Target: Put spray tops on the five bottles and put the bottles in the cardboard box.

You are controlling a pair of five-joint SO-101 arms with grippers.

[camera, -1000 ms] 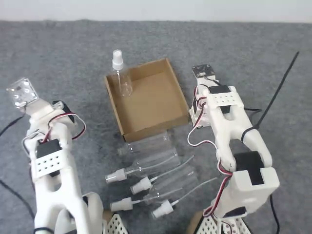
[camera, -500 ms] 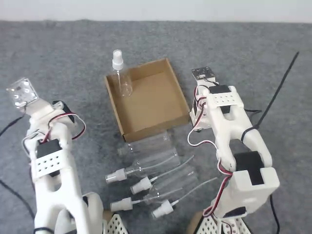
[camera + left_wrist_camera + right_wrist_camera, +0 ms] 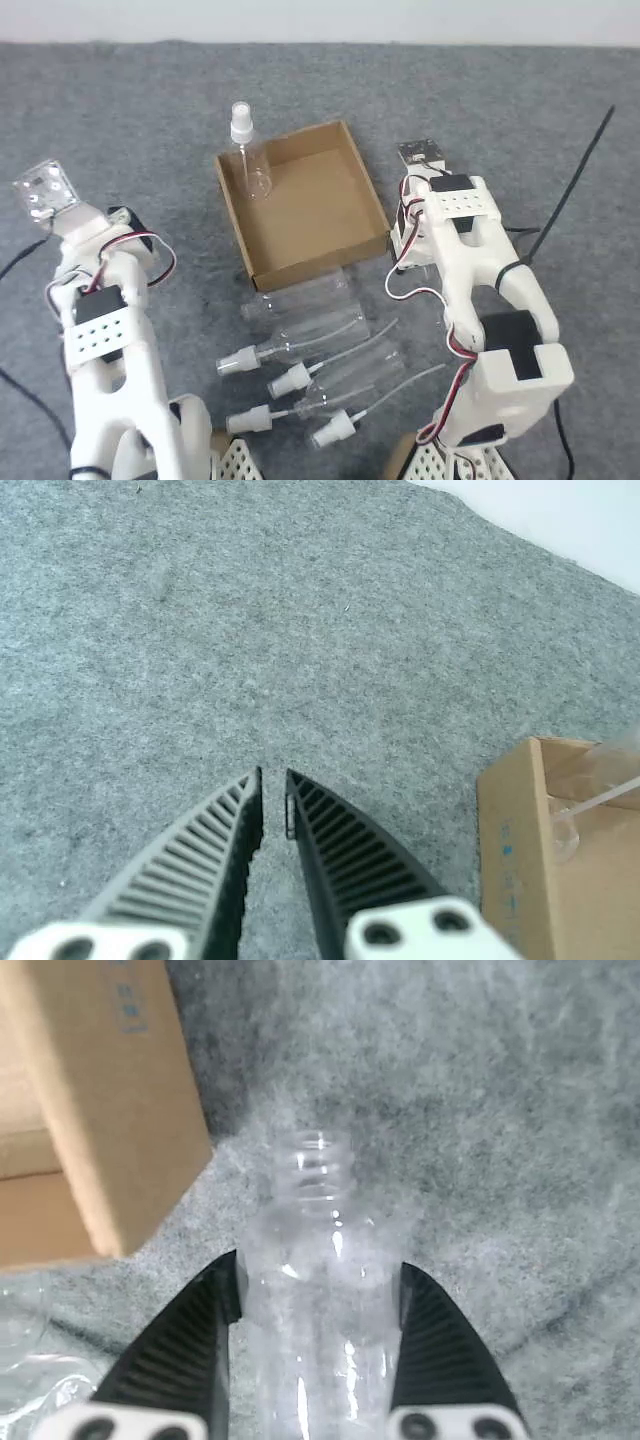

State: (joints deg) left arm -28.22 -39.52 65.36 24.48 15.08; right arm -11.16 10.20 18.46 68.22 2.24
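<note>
The right hand (image 3: 318, 1265) is clamped on an open clear bottle (image 3: 320, 1310), one finger on each side of the body. The threaded neck of this bottle carries no spray top and points away from the hand. The held bottle is just to the right of the near right corner of the cardboard box (image 3: 110, 1110), close to the box wall and apart from it. The left hand (image 3: 272, 774) is clenched, its two ribbed fingers almost meeting at the tips with nothing between them. It is over bare grey surface (image 3: 150, 100), well to the left of the box. The box stands open at the centre of the surface. One capped bottle (image 3: 255, 170), fitted with a white spray top, stands upright in the far left corner of the box against the wall. Loose clear bottles (image 3: 300, 297) lie on their sides on the surface just near of the box, between the two arms; the exact count cannot be told. Four loose spray tops (image 3: 238, 362) with thin dip tubes lie among and near of these bottles, white heads to the left.
</note>
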